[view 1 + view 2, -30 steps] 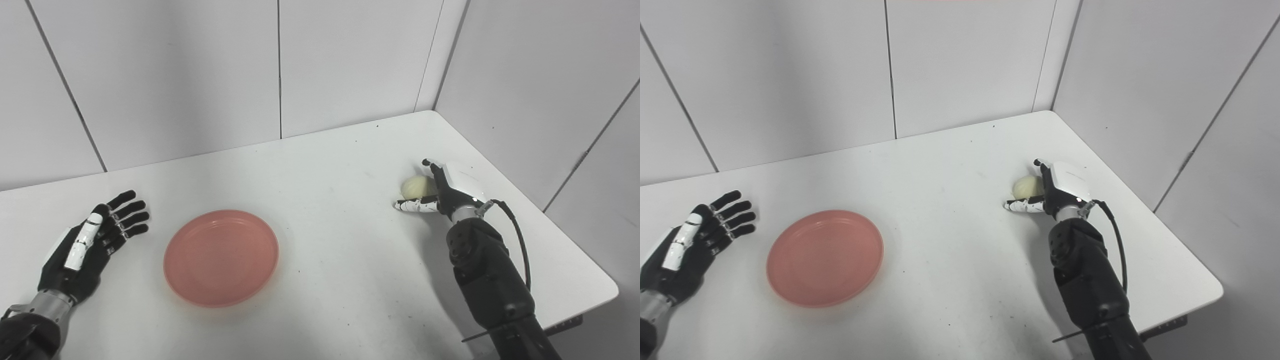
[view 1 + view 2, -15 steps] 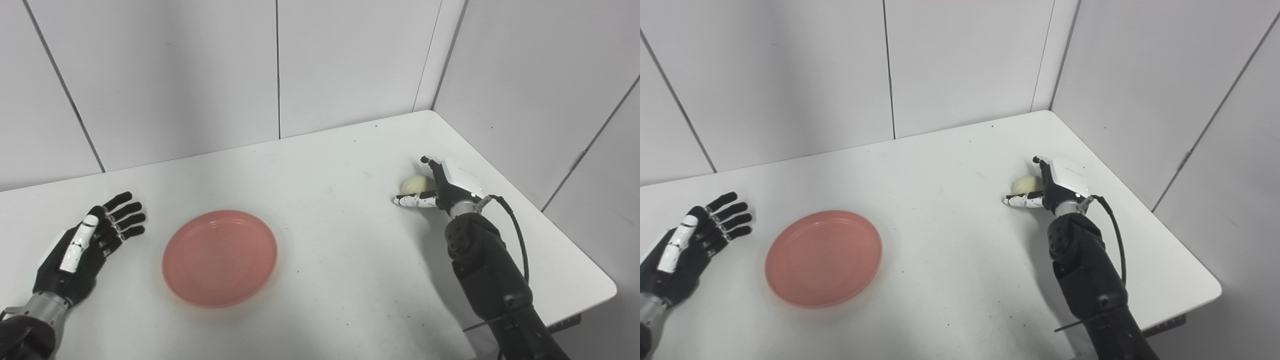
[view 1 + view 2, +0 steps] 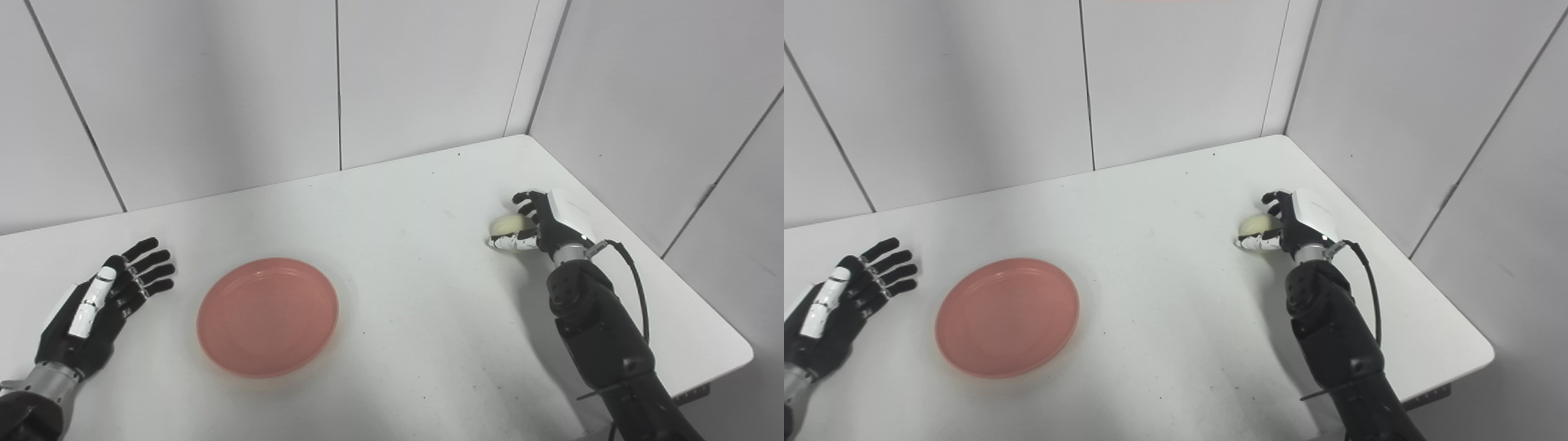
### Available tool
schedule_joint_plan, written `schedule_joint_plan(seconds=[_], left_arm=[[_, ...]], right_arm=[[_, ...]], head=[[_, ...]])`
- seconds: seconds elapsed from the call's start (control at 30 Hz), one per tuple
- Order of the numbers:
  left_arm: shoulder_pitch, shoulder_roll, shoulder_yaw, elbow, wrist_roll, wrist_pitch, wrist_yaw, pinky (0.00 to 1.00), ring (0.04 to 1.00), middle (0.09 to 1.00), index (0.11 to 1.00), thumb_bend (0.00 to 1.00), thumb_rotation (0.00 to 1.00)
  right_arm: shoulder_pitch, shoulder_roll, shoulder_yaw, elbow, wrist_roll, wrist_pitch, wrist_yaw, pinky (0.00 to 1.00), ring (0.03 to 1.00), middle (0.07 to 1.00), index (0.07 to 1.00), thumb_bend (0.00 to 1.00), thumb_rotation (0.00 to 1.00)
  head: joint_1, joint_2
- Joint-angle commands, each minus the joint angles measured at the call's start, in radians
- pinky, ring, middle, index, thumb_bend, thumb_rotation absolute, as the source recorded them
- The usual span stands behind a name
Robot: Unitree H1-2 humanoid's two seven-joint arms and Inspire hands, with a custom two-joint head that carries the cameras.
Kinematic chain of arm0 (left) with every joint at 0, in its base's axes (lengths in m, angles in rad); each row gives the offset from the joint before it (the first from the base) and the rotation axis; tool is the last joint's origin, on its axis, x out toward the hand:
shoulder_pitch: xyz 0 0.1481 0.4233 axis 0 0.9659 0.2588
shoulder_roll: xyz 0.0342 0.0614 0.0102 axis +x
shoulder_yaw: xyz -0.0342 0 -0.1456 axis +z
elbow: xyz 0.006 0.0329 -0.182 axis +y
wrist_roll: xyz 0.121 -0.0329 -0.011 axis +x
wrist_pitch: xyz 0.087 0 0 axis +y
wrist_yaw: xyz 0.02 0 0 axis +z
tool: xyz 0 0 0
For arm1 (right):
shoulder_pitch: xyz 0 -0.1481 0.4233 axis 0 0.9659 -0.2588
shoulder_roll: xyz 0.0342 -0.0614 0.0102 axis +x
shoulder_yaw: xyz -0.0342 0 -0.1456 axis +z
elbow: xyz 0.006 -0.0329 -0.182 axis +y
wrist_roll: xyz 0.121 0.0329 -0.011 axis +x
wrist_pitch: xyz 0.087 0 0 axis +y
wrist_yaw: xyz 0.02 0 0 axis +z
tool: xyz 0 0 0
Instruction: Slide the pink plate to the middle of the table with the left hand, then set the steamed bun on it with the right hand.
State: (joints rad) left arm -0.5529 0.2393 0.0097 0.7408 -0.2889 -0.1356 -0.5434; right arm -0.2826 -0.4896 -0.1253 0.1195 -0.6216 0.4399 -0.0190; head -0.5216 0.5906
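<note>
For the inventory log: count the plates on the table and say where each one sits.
1. The pink plate lies flat on the table, left of the middle, between the open left robot hand and the bun. None seems hidden.

Two head cams side by side, looking down and forward over the white counter [image 3: 392,202] toward the corner walls; both share nearly the whole counter.

Pink plate [image 3: 267,316]: round, shallow, empty, laid flat and upright on the white table [image 3: 398,294], lower left of centre in the frame. Steamed bun [image 3: 507,225]: pale cream, rounded, seen at right of frame, near the table's right edge, partly hidden; well apart from the plate.
</note>
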Motion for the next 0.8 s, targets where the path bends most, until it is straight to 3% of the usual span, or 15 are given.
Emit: schedule_joint_plan(seconds=[0.0,0.23,0.4,0.77], left_arm=[[0.104,0.012,-0.019,0.055,0.034,0.119,0.011,0.78,0.802,0.817,0.803,0.53,0.83],[0.104,0.014,-0.018,0.057,0.031,0.119,0.007,0.78,0.8,0.815,0.8,0.52,0.83],[0.102,0.014,-0.018,0.059,0.03,0.121,0.005,0.78,0.803,0.817,0.801,0.52,0.83],[0.103,0.005,-0.023,0.055,0.036,0.114,0.009,0.78,0.804,0.819,0.803,0.52,0.83]], right_arm=[[-0.011,-0.028,0.001,-0.024,0.014,-0.017,-0.007,0.4,0.476,0.521,0.496,0.52,0.13],[-0.008,-0.03,0.006,-0.048,0.01,0.027,0.016,0.39,0.464,0.524,0.489,0.5,0.12],[-0.005,-0.021,-0.009,-0.061,-0.002,0.03,0.042,0.39,0.463,0.529,0.489,0.5,0.12],[-0.005,-0.04,0.003,-0.072,0.005,0.019,0.021,0.41,0.474,0.539,0.49,0.51,0.13]], head=[[0.0,0.0],[-0.002,0.002],[0.001,0.003],[0.028,-0.008]])
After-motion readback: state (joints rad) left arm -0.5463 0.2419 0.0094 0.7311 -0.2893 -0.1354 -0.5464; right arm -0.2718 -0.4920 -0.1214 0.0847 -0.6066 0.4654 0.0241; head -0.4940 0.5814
